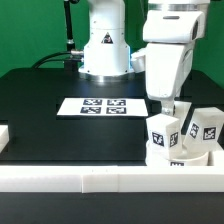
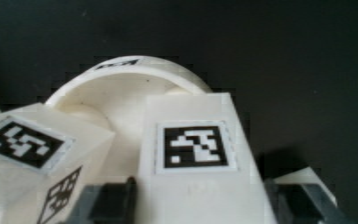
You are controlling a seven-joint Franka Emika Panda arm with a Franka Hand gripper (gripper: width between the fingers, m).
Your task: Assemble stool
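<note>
In the lower right of the exterior view, the white two-finger gripper [image 1: 168, 108] of the Panda arm reaches down onto a white blocky plastic stool leg [image 1: 163, 133] bearing a black-and-white square marker tag. That leg stands upright on the thick round white seat disc [image 1: 186, 157], which rests against the long white border rail [image 1: 90, 177] along the frame's bottom. A second tagged white leg [image 1: 205, 126] stands just beside it, toward the right edge. The flat white marker board [image 1: 98, 105] lies near the frame's centre on the black table [image 1: 40, 100].

In the wrist view, the dark fingers [image 2: 108, 201] sit close against both sides of the tagged leg [image 2: 197, 150] at bottom centre, clamping it. The seat disc [image 2: 131, 85] curves behind, and another tagged leg [image 2: 25, 148] sits at lower left.
</note>
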